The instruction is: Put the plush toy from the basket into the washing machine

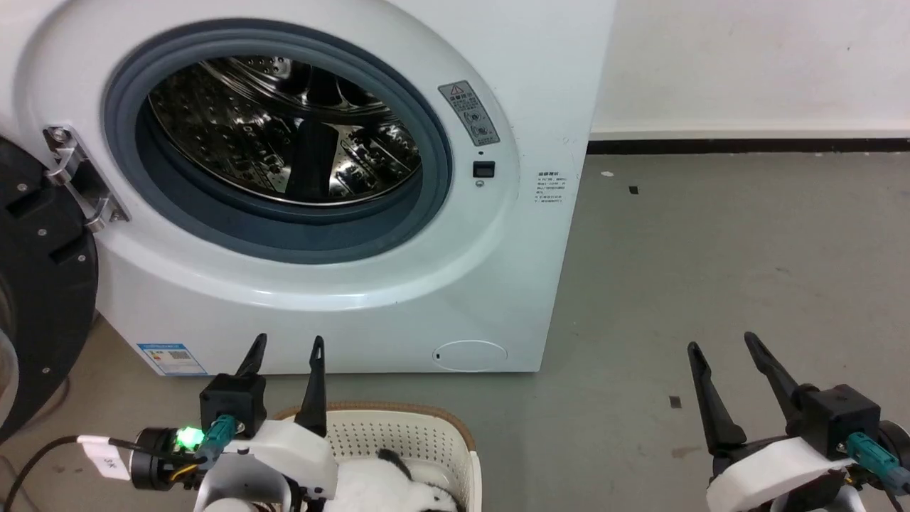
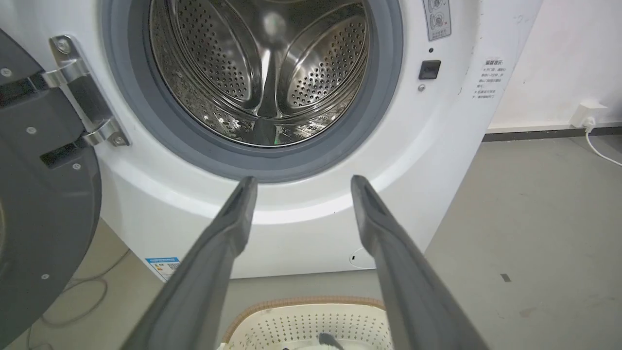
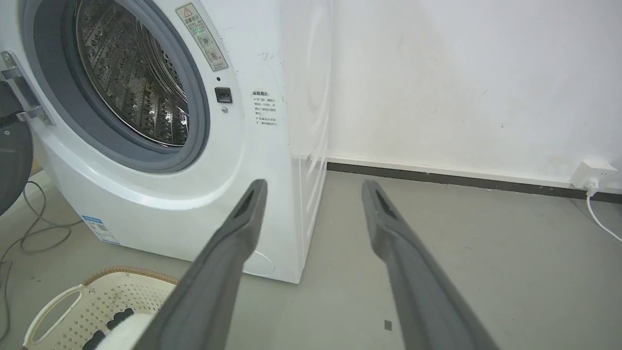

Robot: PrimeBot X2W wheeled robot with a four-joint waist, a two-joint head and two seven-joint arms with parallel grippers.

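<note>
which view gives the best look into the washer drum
The left wrist view: it looks almost straight into the drum, showing its perforated steel wall. The head view shows it darker, from above; the right wrist view sees it obliquely, from the side.

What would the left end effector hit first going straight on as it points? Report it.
Probably the washing machine: the left end effector, open, aims at the lower edge of its grey gasket, with nothing between. Whether it would clear that into the drum is unclear.
</note>
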